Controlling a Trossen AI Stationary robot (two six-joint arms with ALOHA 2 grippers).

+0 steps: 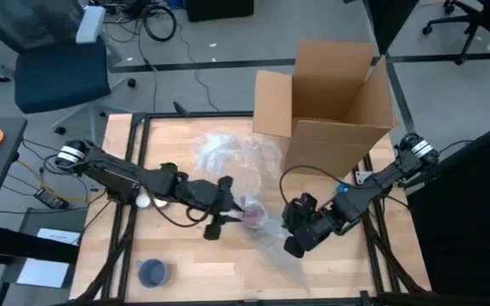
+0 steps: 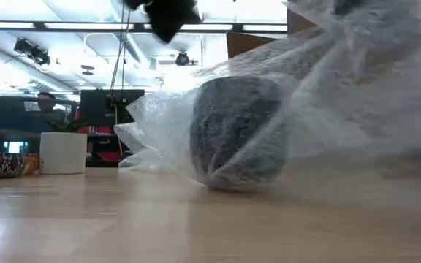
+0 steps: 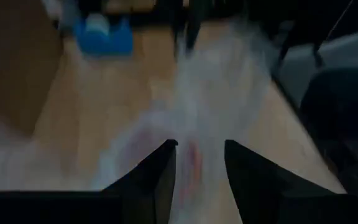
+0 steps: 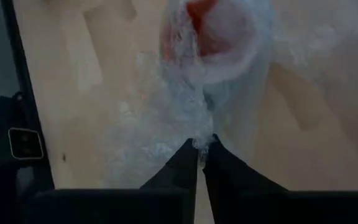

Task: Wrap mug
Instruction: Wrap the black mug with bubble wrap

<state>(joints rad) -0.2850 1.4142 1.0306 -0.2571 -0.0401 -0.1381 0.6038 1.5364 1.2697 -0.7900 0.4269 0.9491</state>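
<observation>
I have the wrapping itself in hand: the mug [image 1: 254, 212] stands upright near the middle of the wooden table [image 1: 185, 268], already inside a sheet of bubble wrap [image 1: 228, 157], and I judge the job about midway, with the sheet around the mug but not yet closed.

Starting on the left, my left gripper [image 1: 225, 208] reaches in low across the table and sits just beside the mug, on its left in the high view. In the left wrist view its fingers [image 3: 160, 171] stand apart, with the wrap and a reddish blur of the mug between and just beyond them; I cannot tell whether they touch the wrap. A white cup [image 1: 145, 202] stands beside that arm, and a blue-grey mug [image 1: 152, 272] sits well apart near the front edge.

In the middle, the low view shows the mug as a dark rounded shape [image 2: 236, 131] resting on the table under the film, the wrap bunched over it and trailing off to the right.

On the right, my right gripper [image 1: 296, 240] holds the tail of the wrap near the mug. In the right wrist view the fingertips [image 4: 188, 158] are pinched together on the film, and the mug's red inside [image 4: 213, 28] lies straight ahead, apart from them. An open cardboard box [image 1: 330, 102] stands behind.

Next, I think, I need the right gripper to carry that tail over the mug while the left steadies it, so the mug does not tip.
</observation>
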